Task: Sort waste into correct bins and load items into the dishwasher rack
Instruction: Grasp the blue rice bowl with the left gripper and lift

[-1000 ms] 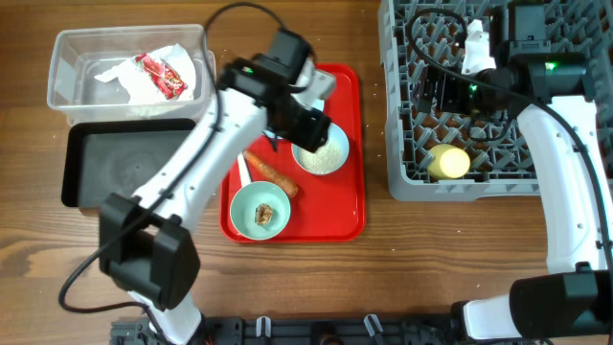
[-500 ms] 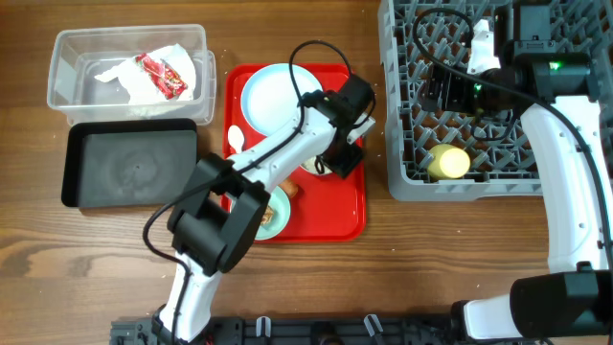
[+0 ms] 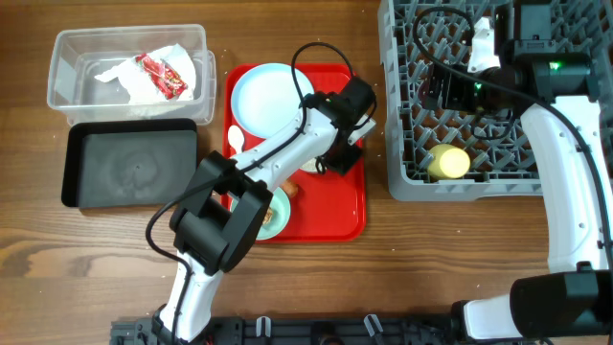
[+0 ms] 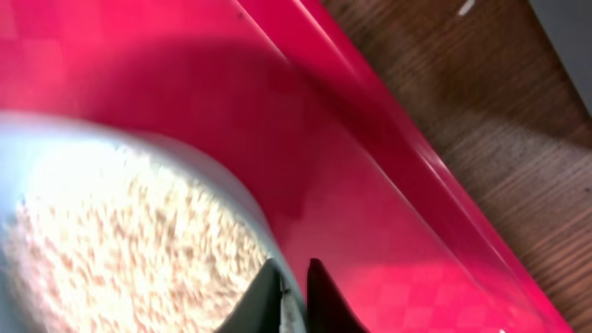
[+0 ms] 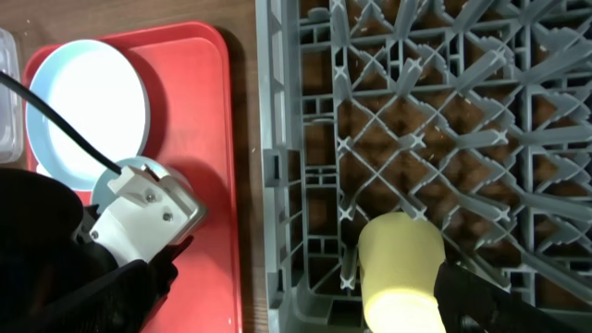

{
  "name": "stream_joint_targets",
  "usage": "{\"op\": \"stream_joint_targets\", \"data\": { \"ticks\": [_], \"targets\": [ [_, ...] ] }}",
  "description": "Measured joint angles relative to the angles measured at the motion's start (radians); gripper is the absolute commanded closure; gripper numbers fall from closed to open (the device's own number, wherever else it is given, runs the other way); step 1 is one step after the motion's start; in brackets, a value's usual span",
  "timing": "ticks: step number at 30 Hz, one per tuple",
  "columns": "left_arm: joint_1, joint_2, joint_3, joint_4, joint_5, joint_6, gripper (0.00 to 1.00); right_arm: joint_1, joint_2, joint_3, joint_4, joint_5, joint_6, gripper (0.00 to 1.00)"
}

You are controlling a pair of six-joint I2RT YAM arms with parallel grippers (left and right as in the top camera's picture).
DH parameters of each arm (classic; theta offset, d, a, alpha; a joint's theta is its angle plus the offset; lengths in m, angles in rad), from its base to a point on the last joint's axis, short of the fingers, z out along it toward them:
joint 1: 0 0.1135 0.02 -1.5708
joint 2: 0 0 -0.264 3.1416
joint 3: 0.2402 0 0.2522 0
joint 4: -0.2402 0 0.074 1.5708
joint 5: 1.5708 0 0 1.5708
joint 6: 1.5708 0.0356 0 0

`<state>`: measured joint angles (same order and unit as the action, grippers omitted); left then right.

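Note:
A white bowl (image 4: pixel 245 199) full of rice (image 4: pixel 111 250) stands on the red tray (image 3: pixel 337 213). My left gripper (image 4: pixel 292 276) is shut on the bowl's right rim, one finger inside and one outside. From overhead the left arm (image 3: pixel 287 144) hides most of that bowl. My right gripper (image 3: pixel 442 103) hangs open over the dishwasher rack (image 3: pixel 498 19), holding nothing. The yellow cup (image 5: pixel 400 264) lies on its side in the rack's near left part, beside one right finger (image 5: pixel 476 298). The pale blue plate (image 3: pixel 268 96), the white spoon (image 3: pixel 236 142), the carrot (image 3: pixel 290 189) and the teal bowl (image 3: pixel 276 216) are on the tray.
The clear tub (image 3: pixel 67 57) at the far left holds the red wrapper (image 3: pixel 161 75) and crumpled white paper (image 3: pixel 120 81). The black tray (image 3: pixel 129 168) lies just in front of it. A strip of bare wood (image 4: pixel 481 111) separates the red tray from the rack.
My left arm swung from the bowl's far left side round to its right side, and its jaws have closed on the rim. The right arm has not moved.

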<state>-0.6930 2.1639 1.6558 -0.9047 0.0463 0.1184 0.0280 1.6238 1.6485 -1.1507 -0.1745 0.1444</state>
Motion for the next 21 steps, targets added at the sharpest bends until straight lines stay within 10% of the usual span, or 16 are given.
{"op": "stream_joint_targets", "data": {
  "ticks": [21],
  "targets": [
    [0.092, -0.285, 0.015, -0.245, 0.028, -0.176, 0.96, 0.0, 0.0, 0.0, 0.01, 0.0, 0.0, 0.0]
  ]
}}
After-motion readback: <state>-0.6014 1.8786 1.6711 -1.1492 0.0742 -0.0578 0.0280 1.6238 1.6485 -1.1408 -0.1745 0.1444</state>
